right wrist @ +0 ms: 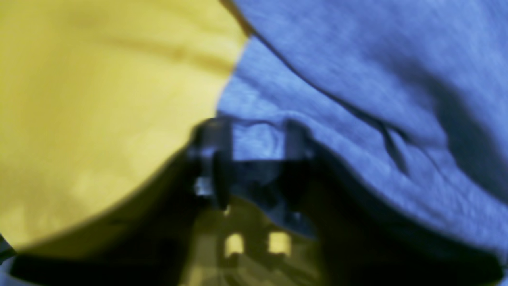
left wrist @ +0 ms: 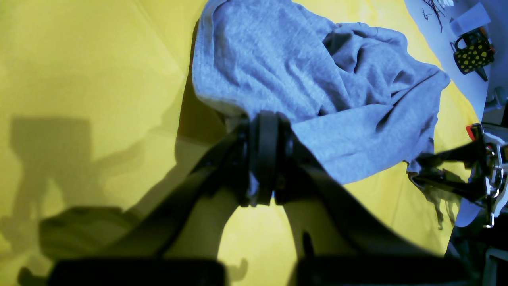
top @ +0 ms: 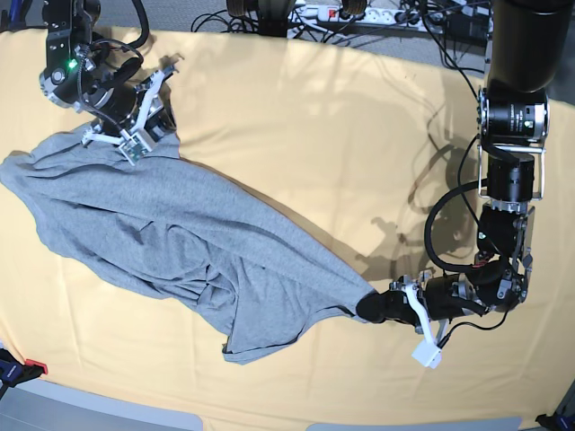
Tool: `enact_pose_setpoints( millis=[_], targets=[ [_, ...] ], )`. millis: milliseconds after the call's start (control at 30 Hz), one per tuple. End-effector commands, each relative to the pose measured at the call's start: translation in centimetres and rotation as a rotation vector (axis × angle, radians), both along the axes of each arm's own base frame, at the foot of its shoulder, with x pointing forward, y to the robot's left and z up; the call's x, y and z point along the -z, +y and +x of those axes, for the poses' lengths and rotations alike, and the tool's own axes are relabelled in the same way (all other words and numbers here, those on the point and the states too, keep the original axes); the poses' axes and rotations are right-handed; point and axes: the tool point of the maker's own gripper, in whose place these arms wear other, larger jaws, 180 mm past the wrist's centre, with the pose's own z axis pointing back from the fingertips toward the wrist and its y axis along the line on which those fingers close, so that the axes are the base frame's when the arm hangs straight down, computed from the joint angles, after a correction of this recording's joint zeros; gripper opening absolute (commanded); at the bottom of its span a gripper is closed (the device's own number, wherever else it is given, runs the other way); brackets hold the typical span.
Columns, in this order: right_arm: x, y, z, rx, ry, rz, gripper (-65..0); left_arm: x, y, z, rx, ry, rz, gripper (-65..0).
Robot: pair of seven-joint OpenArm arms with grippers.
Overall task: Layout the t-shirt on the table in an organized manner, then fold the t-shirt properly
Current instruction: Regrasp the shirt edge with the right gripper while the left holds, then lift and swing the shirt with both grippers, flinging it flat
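Note:
The grey t-shirt [top: 180,242] lies crumpled and pulled out in a long diagonal across the table [top: 359,135], from the far left to the near right. My left gripper [top: 370,307] is shut on the shirt's near right tip, and the left wrist view shows its closed fingers [left wrist: 262,151] with cloth [left wrist: 278,63] bunched just beyond them. My right gripper [top: 135,142] sits at the shirt's far left edge. In the blurred right wrist view its fingers [right wrist: 214,139] are still closing on a raised ridge of cloth [right wrist: 258,137]. No lettering shows.
A black mug with yellow dots [left wrist: 474,53] stands off the cloth at the side. Cables and a power strip [top: 350,11] run along the far edge. A red clamp [top: 31,368] grips the near left corner. The near table edge [top: 269,415] is close to the shirt.

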Motion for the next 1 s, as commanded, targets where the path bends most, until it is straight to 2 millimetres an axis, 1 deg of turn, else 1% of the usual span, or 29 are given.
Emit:
enact_pose_setpoints(
  millis=[0,33,100,200,367,467,533,633,733,833,967],
  targets=[
    [0.3,-2.4,0.0,0.037,0.015,-0.115,-60.7,-2.9,0.0,1.1,-0.004,-0.073,-0.036,-65.0],
    [0.3,-2.9,0.1,0.051,0.012,-0.138,-65.0,-2.9,0.0,1.1,-0.004,-0.073,-0.036,-65.0],
    [0.1,-3.8,0.4,0.077,0.000,-0.180,-65.0,-2.9,0.0,1.1,-0.004,-0.073,-0.036,-65.0],
    [-1.1,-4.3,0.9,0.090,-0.042,-0.226,-65.0,-2.9,0.0,1.1,-0.004,-0.073,-0.036,-65.0],
    [-5.2,-4.0,2.1,0.074,-0.151,-0.261,-65.0,-2.9,0.0,1.1,-0.004,-0.073,-0.036,-65.0],
    [-7.6,-4.3,2.1,0.083,-0.217,-0.278,-65.0,-2.9,0.0,1.1,-0.004,-0.073,-0.036,-65.0],
    [-8.5,-4.9,1.6,0.081,-0.231,-0.298,-65.0,-2.9,0.0,1.0,0.003,-0.067,-0.037,-65.0],
    [-8.9,-6.0,0.1,0.066,-0.206,-0.317,-65.0,-3.3,-0.6,0.2,0.050,-0.033,-0.067,-65.0],
    [-8.9,-7.4,-1.7,0.040,-0.146,-0.332,-65.0,-4.4,-1.3,-1.0,0.125,0.005,-0.117,-65.0],
    [-8.6,-8.7,-3.6,0.024,-0.065,-0.346,-65.0,-5.2,-1.5,-2.3,0.190,0.029,-0.153,-65.0],
    [-8.6,-10.4,-5.7,0.035,0.018,-0.360,-65.0,-5.7,-1.1,-2.6,0.200,0.016,-0.139,-65.0]
  ],
)
